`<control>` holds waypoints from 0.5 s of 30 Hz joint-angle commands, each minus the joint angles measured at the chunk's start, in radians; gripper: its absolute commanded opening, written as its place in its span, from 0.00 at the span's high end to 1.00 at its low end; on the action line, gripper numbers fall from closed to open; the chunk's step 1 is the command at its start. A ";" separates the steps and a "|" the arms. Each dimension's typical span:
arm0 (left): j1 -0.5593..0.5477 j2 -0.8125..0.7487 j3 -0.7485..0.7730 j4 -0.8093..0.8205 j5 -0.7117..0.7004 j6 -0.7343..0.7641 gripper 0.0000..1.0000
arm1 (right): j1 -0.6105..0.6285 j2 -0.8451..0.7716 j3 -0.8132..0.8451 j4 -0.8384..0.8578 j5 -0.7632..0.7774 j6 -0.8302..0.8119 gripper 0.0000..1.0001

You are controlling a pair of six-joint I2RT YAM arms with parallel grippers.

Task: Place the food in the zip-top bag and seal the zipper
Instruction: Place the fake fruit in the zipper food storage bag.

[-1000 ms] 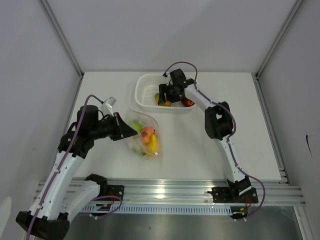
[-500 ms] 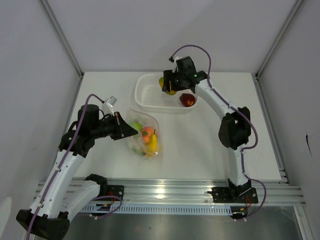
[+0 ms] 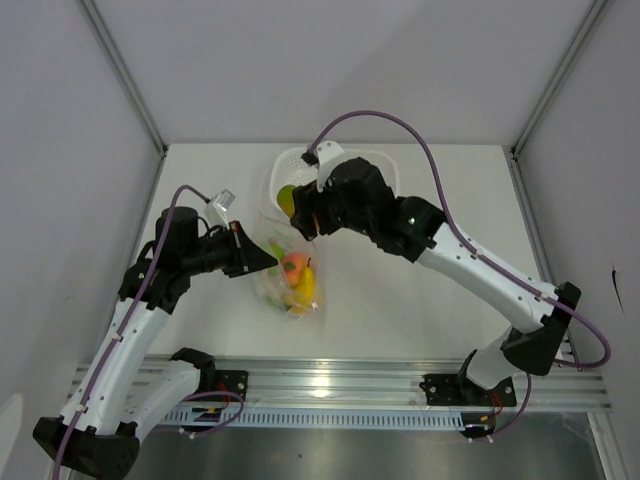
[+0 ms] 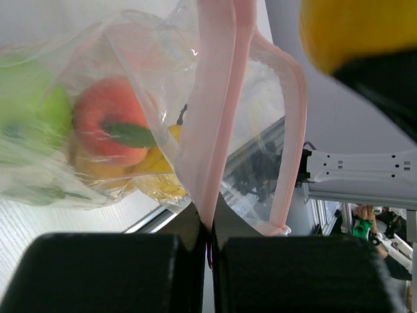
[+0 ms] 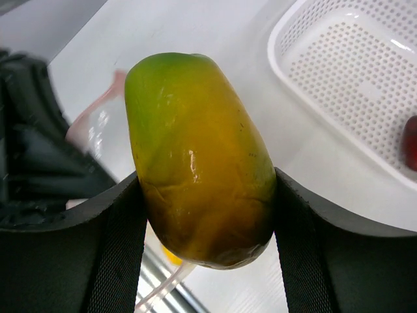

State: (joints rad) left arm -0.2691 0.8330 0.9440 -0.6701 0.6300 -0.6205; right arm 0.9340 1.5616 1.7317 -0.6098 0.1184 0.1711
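The clear zip-top bag (image 3: 290,275) lies mid-table with a peach (image 3: 293,266), a yellow fruit (image 3: 305,288) and a green apple (image 4: 29,111) inside. My left gripper (image 3: 262,262) is shut on one lip of its pink zipper (image 4: 218,98), and the mouth gapes open. My right gripper (image 3: 300,208) is shut on a yellow-green mango (image 5: 199,160), held in the air just above the bag's mouth. That mango (image 4: 358,26) shows at the top right of the left wrist view.
The white perforated basket (image 5: 352,85) stands behind the bag at the far side, largely covered by the right arm in the top view. A dark red apple (image 5: 410,140) lies in it. White walls enclose the table on three sides.
My right gripper has lifted the mango out of the basket and swung it left and nearer, to above the bag's mouth. The left gripper and the bag have not moved.
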 commanded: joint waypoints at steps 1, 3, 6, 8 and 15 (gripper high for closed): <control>-0.002 -0.006 0.004 0.043 0.030 0.007 0.99 | 0.078 -0.093 -0.040 -0.028 0.151 0.039 1.00; -0.002 -0.006 0.001 0.047 0.034 0.007 0.99 | 0.143 -0.130 -0.061 -0.034 0.170 0.071 1.00; -0.002 -0.008 -0.001 0.053 0.034 0.005 0.99 | 0.196 -0.153 -0.089 -0.034 0.156 0.099 1.00; -0.002 -0.008 -0.001 0.058 0.037 0.004 0.99 | 0.216 -0.159 -0.106 -0.039 0.156 0.129 1.00; -0.002 -0.012 0.007 0.049 0.036 0.005 0.99 | 0.282 -0.163 -0.188 0.034 0.126 0.192 0.98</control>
State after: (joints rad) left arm -0.2691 0.8326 0.9440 -0.6556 0.6365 -0.6205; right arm 1.1973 1.4151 1.5707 -0.6262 0.2386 0.3130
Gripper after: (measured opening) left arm 0.004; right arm 0.688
